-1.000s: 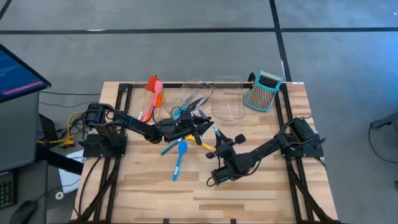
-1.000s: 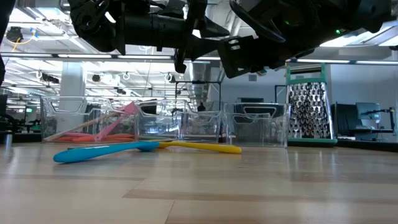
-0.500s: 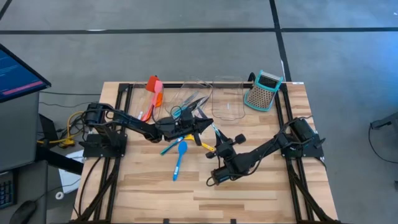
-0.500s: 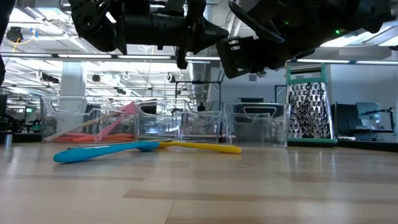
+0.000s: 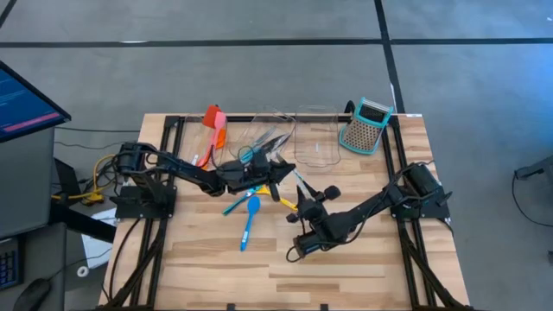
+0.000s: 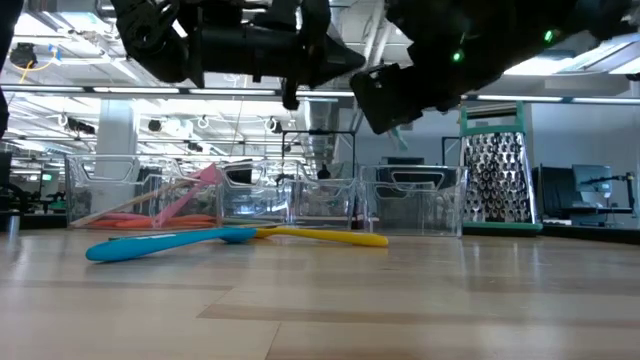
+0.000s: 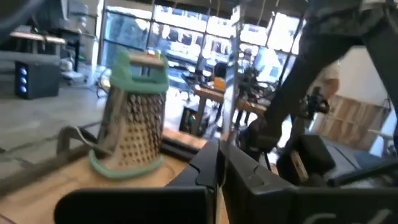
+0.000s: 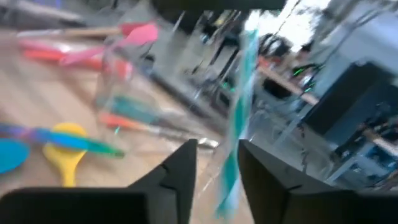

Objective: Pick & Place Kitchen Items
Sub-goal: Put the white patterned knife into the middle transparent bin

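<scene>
The left gripper (image 5: 278, 171), fingers together, seems to take a teal stick-like utensil (image 8: 236, 118) from the parted right gripper (image 5: 303, 201) above mid-tabletop; next it must carry it to a far-edge bin (image 5: 316, 138).

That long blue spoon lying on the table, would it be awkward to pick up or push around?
Probably light: the blue spoon looks like thin plastic. It lies flat on the wooden table, so getting jaws under its slim handle may be fiddly. Pushed at one end, it would likely pivot or slide rather than roll, since its bowl is wider than the handle.
</scene>
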You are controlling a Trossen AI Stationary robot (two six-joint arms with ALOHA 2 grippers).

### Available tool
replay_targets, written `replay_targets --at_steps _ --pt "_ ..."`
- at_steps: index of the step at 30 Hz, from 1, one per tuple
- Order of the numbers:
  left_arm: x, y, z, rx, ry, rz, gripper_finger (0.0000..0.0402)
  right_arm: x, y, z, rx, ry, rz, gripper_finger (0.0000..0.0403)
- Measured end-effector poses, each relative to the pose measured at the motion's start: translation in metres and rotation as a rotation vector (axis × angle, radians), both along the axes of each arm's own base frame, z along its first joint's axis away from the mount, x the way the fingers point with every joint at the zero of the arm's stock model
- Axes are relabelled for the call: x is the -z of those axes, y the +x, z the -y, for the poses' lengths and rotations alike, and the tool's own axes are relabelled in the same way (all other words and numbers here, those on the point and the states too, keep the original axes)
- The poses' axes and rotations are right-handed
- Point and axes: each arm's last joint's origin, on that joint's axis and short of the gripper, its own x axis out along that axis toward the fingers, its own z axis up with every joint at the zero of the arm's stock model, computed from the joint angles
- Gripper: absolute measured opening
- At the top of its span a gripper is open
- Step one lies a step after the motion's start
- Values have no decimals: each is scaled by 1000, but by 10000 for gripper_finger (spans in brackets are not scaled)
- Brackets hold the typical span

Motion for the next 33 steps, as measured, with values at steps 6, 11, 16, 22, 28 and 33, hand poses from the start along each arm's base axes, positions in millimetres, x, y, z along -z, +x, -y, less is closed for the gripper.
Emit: replay_targets --at_steps 6,11,16,22,28,33 --pt "-22 -12 -11 20 9 -63 1 -28 -13 -4 -64 93 -93 171" --pt "-51 -34 -25 3 1 -161 1 -59 -37 -5 -115 152 -164 185" --pt "-85 -57 -38 -48 28 -225 1 -86 -67 -1 -139 248 -202 104" --pt "-125 -81 -55 -119 31 -273 0 -114 -101 -5 -210 311 -228 13" --pt "-142 -87 -79 -140 -1 -360 0 -132 -136 -17 -350 413 -262 3" --pt "-138 -72 -104 -111 -4 -455 0 -130 -170 -25 -493 459 -239 1"
